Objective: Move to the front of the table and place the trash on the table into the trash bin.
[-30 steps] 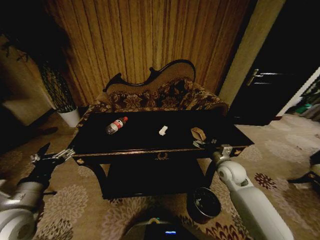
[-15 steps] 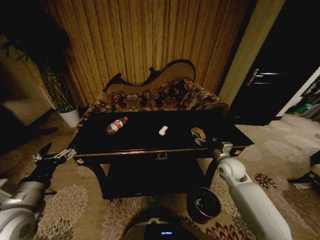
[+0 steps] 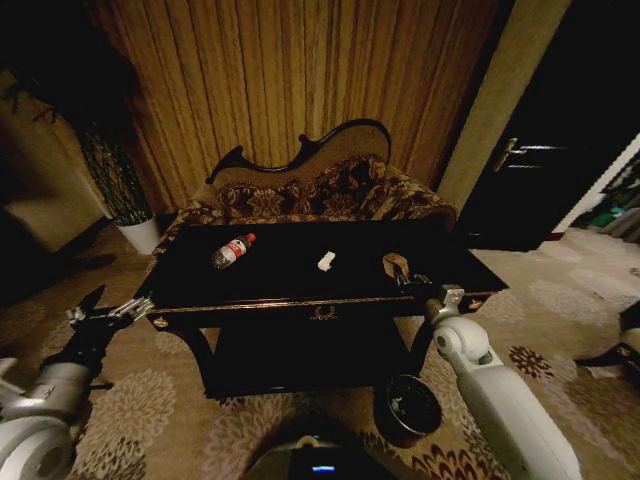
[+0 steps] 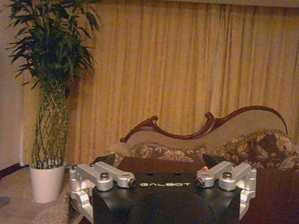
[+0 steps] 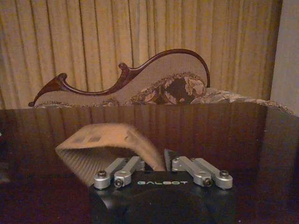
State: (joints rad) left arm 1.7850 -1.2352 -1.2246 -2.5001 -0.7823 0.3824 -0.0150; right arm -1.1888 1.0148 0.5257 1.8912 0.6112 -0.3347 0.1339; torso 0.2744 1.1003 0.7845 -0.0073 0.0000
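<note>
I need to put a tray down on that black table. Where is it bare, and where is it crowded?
On the table, bare stretches lie between the bottle and the white scrap, and along the front edge. The right end is crowded: the right gripper is at the tan carton.

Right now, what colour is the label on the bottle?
Red, on the clear bottle lying on the table; the head view shows it best.

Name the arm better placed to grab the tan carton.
Right. The right gripper is already at the tan carton on the table; the left gripper hangs off the table's left end, open.
</note>
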